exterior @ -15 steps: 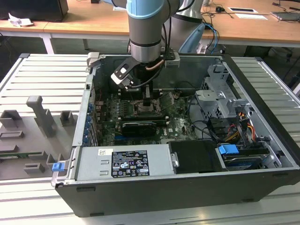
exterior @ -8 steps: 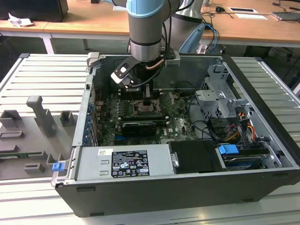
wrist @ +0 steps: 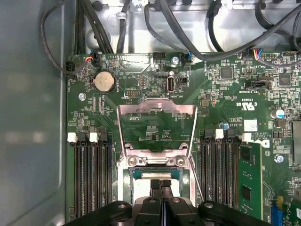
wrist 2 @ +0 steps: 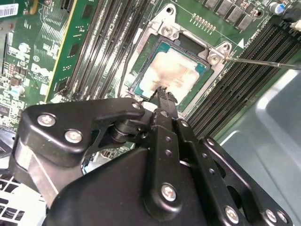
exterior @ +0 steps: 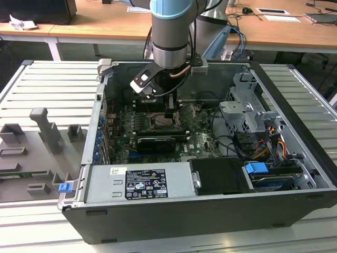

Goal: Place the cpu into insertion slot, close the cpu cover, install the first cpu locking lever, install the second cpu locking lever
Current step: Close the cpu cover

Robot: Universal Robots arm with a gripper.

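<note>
Your pincer point(wrist 2: 162, 92) was pressed together with nothing held in it, and its tip hung right over one edge of the cpu point(wrist 2: 171, 70). I could not tell if it touched. The cpu lay flat inside the insertion slot point(wrist 2: 214, 57), on the green board deep in the open computer case point(exterior: 295, 158) that sat on the ribbed bench point(exterior: 31, 84). In the first wrist view the cpu cover point(wrist: 156, 108) stood tipped up and open, not down on the chip. A thin wire lever point(wrist 2: 263, 62) stuck out to one side of the slot. I think the cpu is light, stiff and thin, and easy to hurt, so you should take it only by its side edges and never push hard on it. The cover looked like thin springy metal, best pushed on its front edge. There was small white writing on the board and a white label point(exterior: 145, 183) on the grey box.
</note>
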